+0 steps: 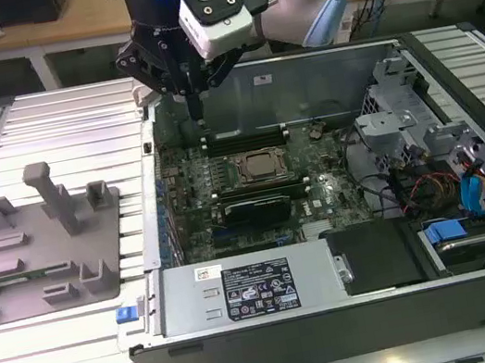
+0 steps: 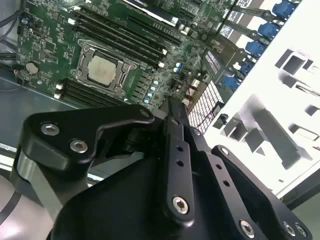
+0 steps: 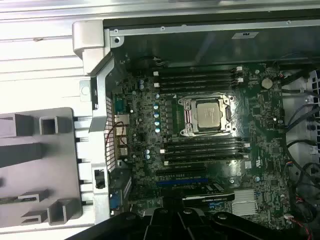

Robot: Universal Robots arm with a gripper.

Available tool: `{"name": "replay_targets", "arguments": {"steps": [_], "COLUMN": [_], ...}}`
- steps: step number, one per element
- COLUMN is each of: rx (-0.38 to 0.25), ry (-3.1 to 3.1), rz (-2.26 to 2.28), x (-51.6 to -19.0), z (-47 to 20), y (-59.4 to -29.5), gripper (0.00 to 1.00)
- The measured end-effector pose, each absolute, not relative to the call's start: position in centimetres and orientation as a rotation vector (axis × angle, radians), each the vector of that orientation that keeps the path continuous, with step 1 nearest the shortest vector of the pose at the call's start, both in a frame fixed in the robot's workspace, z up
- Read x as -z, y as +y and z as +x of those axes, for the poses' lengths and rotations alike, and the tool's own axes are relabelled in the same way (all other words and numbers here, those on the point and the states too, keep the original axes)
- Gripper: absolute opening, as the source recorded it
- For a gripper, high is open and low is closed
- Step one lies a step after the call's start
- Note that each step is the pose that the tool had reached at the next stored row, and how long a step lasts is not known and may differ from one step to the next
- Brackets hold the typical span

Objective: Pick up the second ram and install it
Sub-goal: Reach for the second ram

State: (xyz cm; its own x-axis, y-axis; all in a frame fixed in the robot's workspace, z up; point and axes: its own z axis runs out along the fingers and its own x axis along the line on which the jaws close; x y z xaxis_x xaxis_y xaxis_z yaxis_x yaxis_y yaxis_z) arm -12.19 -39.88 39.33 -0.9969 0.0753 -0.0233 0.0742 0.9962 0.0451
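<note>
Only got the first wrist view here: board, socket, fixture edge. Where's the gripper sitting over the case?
Observer: In the exterior view the gripper hangs above the memory slots beyond the CPU socket, toward the exterior view's left.
Operator: Holding anything?
Observer: The second wrist view shows it shut, and empty as far as I can see.
Operator: Where's the second ram?
Observer: Exterior view: a thin greenish strip, likely the second ram, lies flat in the grey fixture outside the case.

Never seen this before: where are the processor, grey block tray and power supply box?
processor (image 3: 208, 114), first wrist view, its metal lid.
grey block tray (image 1: 39, 241), exterior view, bare base.
power supply box (image 1: 315, 272), exterior view, top cover.
</note>
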Motion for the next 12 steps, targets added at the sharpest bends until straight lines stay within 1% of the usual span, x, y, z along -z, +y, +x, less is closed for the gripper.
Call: {"name": "replay_targets", "arguments": {"steps": [6, 12], "rx": [-0.069, -0.069], "ry": [3.114, 3.114], "rz": [0.117, 0.117], "x": [-39.3, -39.3], "z": [-12.3, -14.8], "y": [-39.9, -39.9], "gripper": [0.08, 0.08]}}
